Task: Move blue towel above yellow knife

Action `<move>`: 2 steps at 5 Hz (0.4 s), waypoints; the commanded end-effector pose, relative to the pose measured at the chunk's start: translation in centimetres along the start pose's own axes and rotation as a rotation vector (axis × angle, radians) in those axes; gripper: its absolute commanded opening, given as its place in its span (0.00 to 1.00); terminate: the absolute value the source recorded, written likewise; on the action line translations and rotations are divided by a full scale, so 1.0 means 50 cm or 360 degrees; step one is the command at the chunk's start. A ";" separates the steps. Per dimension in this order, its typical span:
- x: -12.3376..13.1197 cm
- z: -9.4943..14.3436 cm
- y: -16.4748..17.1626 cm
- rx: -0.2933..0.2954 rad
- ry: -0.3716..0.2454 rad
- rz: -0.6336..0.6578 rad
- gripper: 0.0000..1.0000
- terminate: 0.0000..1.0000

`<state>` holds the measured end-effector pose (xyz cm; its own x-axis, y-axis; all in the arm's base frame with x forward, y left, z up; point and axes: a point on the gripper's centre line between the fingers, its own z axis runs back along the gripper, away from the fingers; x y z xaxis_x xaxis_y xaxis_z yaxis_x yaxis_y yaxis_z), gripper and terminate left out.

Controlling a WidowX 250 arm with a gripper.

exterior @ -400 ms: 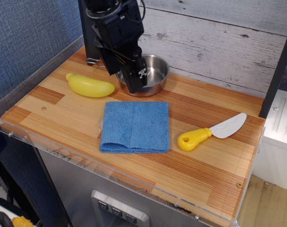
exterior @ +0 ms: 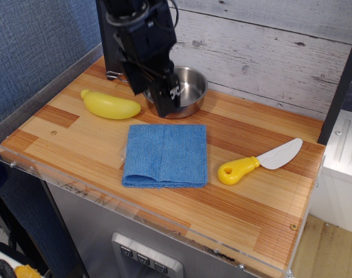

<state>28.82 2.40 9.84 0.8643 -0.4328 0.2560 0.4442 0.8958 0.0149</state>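
The blue towel (exterior: 166, 154) lies folded flat in the middle of the wooden table. The yellow knife (exterior: 258, 162) lies to its right, yellow handle toward the front, white blade pointing back right. My gripper (exterior: 166, 106) hangs just behind the towel's back edge, in front of the steel pan, a little above the table. Its black fingers (exterior: 163, 103) stand close together with nothing between them. It touches neither the towel nor the knife.
A steel pan (exterior: 186, 88) stands at the back behind the gripper. A yellow toy banana (exterior: 110, 105) lies at the back left. The table (exterior: 65, 139) has a clear plastic rim at its front and left; a plank wall stands behind.
The arm is still in about the same place. The towel, knife, pan and banana have not moved.
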 end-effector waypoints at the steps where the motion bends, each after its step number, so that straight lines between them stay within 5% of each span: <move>1: -0.007 -0.057 0.010 0.0115 0.0046 -0.0031 1.00 0.00; 2: -0.024 -0.089 0.010 0.0139 0.0087 -0.0041 1.00 0.00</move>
<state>28.72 2.98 4.19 0.8741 -0.4542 0.1720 0.4455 0.8909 0.0886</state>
